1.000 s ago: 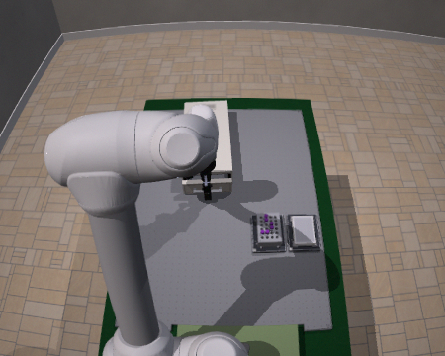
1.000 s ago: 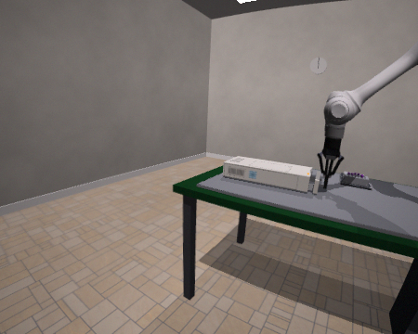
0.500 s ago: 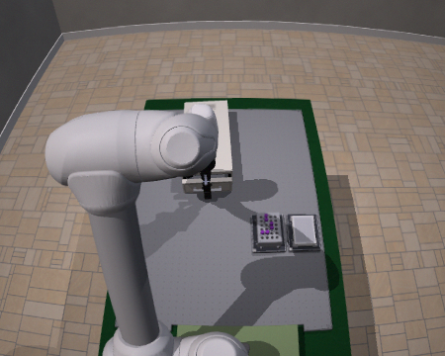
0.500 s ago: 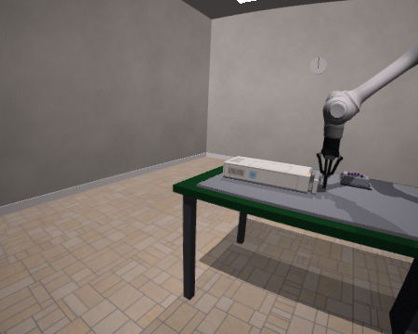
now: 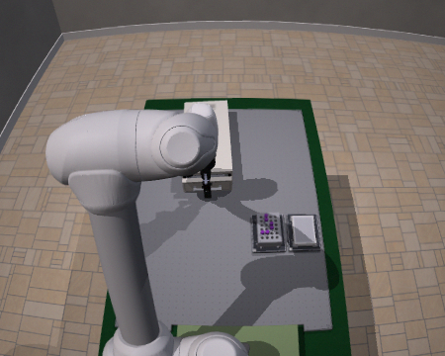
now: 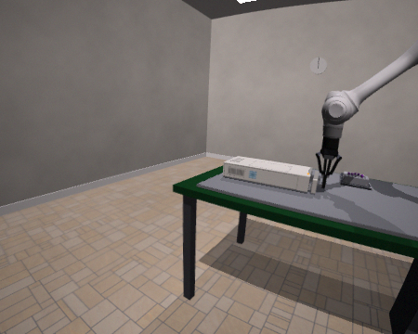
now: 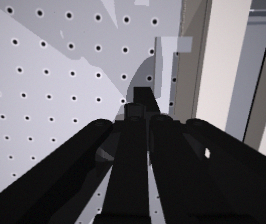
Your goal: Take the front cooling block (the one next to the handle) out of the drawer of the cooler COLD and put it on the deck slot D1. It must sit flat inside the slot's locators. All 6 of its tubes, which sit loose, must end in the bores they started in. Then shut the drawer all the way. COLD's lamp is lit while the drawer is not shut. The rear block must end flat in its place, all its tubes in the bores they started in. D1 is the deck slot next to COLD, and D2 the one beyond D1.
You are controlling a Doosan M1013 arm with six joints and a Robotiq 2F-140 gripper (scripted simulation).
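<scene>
The cooler COLD (image 5: pixel 222 133) (image 6: pixel 274 174) is at the back of the table. Its drawer front (image 5: pixel 225 186) (image 6: pixel 314 185) (image 7: pixel 188 85) stands out by a narrow gap, and an orange lamp (image 6: pixel 308 173) is lit. My gripper (image 5: pixel 207 194) (image 6: pixel 324 185) (image 7: pixel 141 100) is shut and empty, pointing down, with its tips low at the outer side of the handle (image 7: pixel 165 70); whether they touch it I cannot tell. A block with purple tubes (image 5: pixel 270 228) (image 6: pixel 356 176) sits in slot D1 (image 5: pixel 254 247), looking flat. The rear block is hidden inside COLD.
Slot D2 (image 5: pixel 304 230), with a pale bare floor, lies just beyond D1. The grey perforated deck (image 5: pixel 203 277) (image 6: pixel 265 195) has a green border (image 5: pixel 341 316). My arm covers part of COLD in the top view.
</scene>
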